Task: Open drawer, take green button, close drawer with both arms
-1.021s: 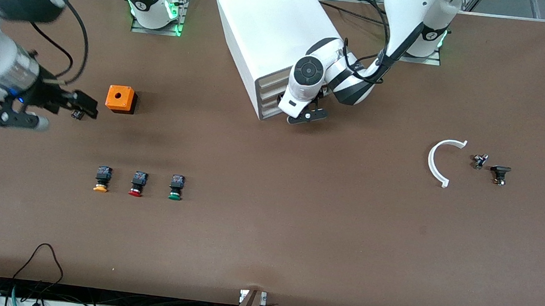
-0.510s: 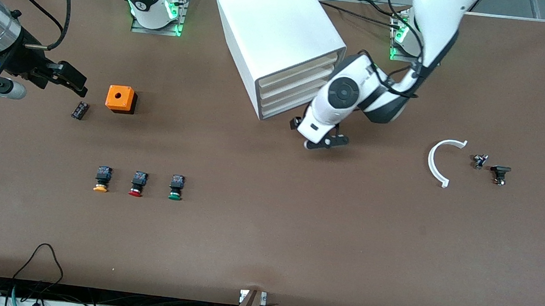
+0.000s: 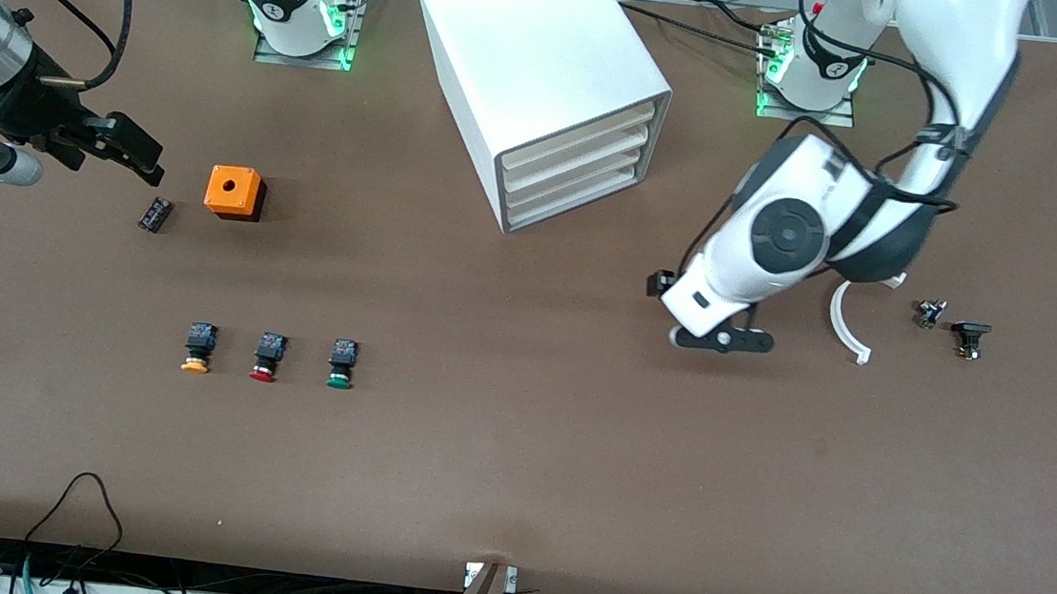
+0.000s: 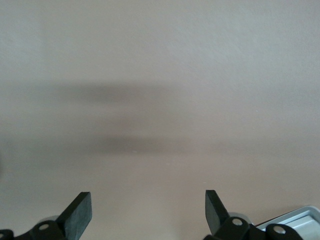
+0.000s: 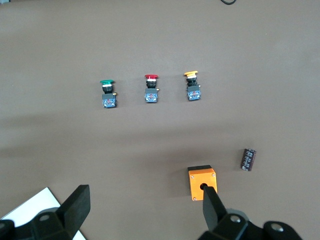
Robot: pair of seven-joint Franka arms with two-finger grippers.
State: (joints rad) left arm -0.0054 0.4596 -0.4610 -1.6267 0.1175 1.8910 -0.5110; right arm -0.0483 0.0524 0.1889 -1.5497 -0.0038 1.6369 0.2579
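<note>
The white cabinet [image 3: 548,69] stands at the middle of the table, and all of its cream drawer fronts [image 3: 578,172] are pushed in. The green-capped button [image 3: 342,364] lies on the table nearer the camera, at the end of a row of three; the right wrist view also shows this button [image 5: 107,93]. My left gripper [image 3: 708,327] hangs open and empty over bare table between the cabinet and a white arc, fingers wide apart [image 4: 148,197]. My right gripper [image 3: 135,148] is open and empty over the right arm's end of the table, beside the orange box [image 5: 145,194].
A red-capped button [image 3: 266,357] and a yellow-capped button [image 3: 198,348] lie beside the green one. An orange box [image 3: 233,192] and a small black cylinder [image 3: 154,214] sit toward the right arm's end. A white arc [image 3: 847,320] and two small parts [image 3: 970,338] lie toward the left arm's end.
The left arm has swung away from the cabinet's drawer fronts toward the white arc. The right gripper has drawn back from over the black cylinder. Both stayed open.
</note>
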